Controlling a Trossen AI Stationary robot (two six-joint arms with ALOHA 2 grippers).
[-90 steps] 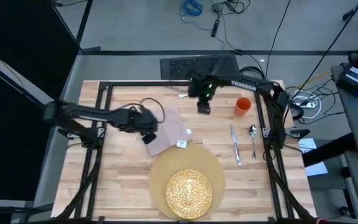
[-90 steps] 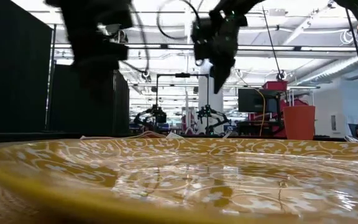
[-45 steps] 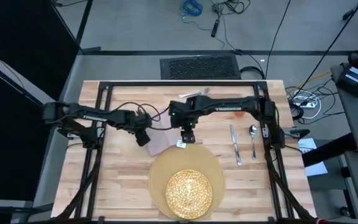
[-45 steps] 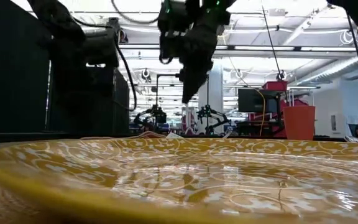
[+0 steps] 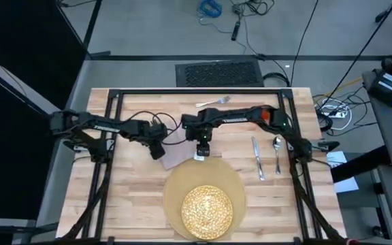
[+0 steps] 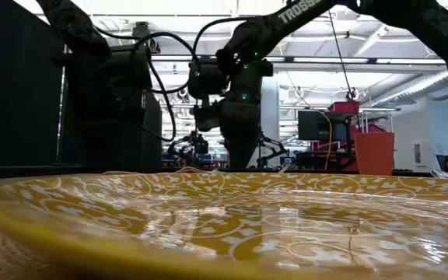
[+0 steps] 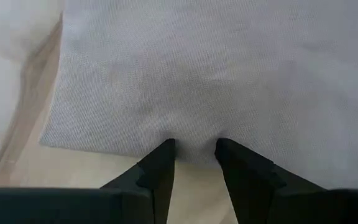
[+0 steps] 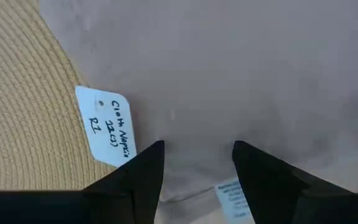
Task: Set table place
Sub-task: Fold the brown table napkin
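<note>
The place setting lies partly assembled on the worktop (image 5: 135,204): we see the yellow speckled plate (image 5: 207,210) off-centre on the round tan placemat (image 5: 175,185) at the near edge, the knife (image 5: 257,158) and spoon (image 5: 277,152) side by side to its right, the fork (image 5: 214,103) near the far edge, and the orange cup (image 5: 266,116) partly hidden under the right arm. The beige cloth napkin (image 5: 177,151) lies just beyond the placemat, its tagged corner overlapping the mat's rim. Both arms reach inward, level over the worktop. The left gripper (image 7: 192,147) presses down at the napkin's left edge, fingers (image 7: 160,163) slightly parted astride the hem. The right gripper (image 8: 195,149) stands over the tagged corner, fingers spread wide, beside the handwritten tag (image 8: 108,124). Bare wood lies to the left of the placemat.
</note>
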